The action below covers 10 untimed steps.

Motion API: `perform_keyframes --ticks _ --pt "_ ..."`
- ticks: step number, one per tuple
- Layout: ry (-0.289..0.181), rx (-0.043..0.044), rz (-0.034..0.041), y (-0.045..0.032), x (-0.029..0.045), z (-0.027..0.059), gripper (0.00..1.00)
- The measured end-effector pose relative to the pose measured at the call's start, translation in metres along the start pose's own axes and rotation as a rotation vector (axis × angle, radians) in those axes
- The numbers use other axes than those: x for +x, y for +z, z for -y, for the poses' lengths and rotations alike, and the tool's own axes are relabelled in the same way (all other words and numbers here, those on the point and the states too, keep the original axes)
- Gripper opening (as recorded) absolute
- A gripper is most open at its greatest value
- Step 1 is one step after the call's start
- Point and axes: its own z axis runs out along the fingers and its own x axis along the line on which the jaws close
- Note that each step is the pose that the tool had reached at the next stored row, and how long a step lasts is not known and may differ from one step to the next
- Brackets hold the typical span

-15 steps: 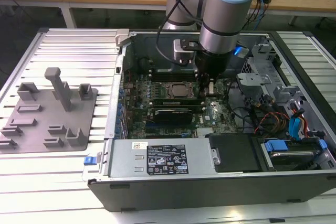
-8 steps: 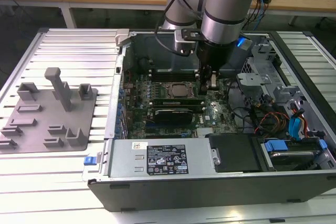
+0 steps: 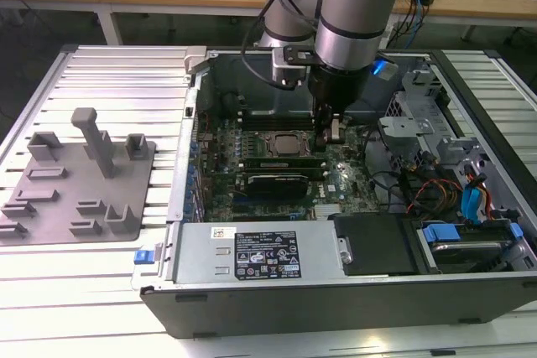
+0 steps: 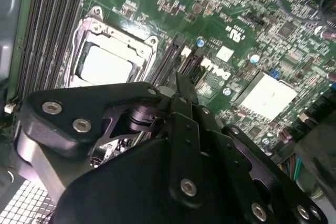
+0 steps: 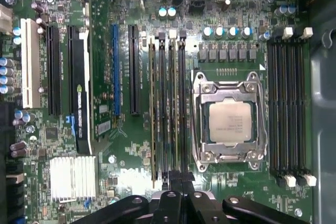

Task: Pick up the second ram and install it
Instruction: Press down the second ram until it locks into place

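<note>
The second ram, a thin green stick seen edge-on, stands in a memory slot beside the processor socket. Another stick sits two slots over. My gripper is shut, its black fingers close together right at the near end of the second ram; whether they touch it is unclear. In the exterior view the gripper reaches down inside the open computer case, low over the motherboard. In the second wrist view the gripper hangs over the slots next to the socket.
A grey holder tray with upright blocks lies on the slatted table at the exterior view's left. The case wall, power supply, cables and drive bay ring the board. More slots flank the socket.
</note>
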Motion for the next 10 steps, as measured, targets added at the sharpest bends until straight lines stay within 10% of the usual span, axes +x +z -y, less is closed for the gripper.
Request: perform_keyframes --ticks 10 --pt "0.000 0.0005 0.0000 0.0006 0.0013 -0.0443 0.08"
